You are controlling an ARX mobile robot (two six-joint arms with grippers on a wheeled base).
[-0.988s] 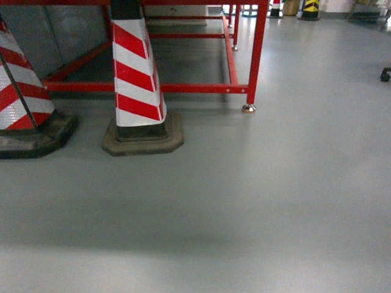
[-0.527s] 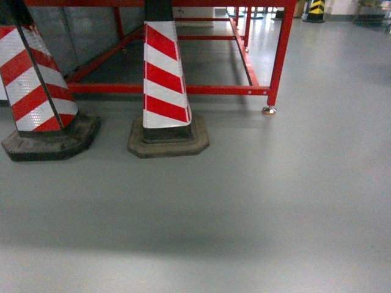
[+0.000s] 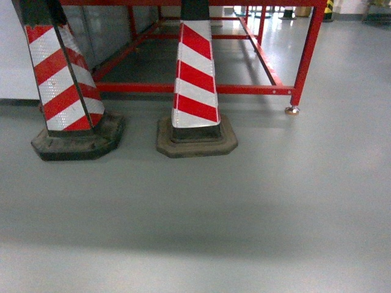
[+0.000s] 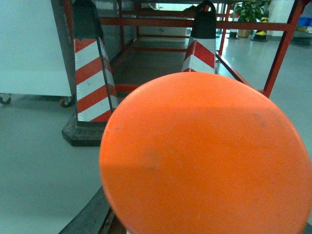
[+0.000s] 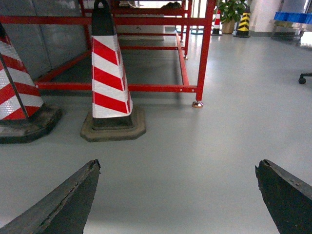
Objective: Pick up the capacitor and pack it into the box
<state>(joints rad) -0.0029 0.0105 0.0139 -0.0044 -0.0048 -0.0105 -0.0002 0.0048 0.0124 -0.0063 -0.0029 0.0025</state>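
A large round orange object, which I take for the capacitor [image 4: 204,156], fills most of the left wrist view, very close to the camera. One dark finger [image 4: 90,219] of my left gripper shows at its lower left edge; the other is hidden behind it. My right gripper [image 5: 178,165] is open, its two dark fingertips wide apart over bare grey floor with nothing between them. The box is out of view. Neither gripper shows in the head view.
Two red-and-white striped cones [image 3: 67,91] [image 3: 195,85] stand on dark bases just ahead. Behind them is a red metal frame [image 3: 305,55] with a foot [image 3: 292,110]. A white cabinet on castors [image 4: 29,48] is at the left. Grey floor [image 3: 244,213] lies in front.
In the head view the cones and the red frame have slid to the right, so the view has swung left. More of the left cone now shows.
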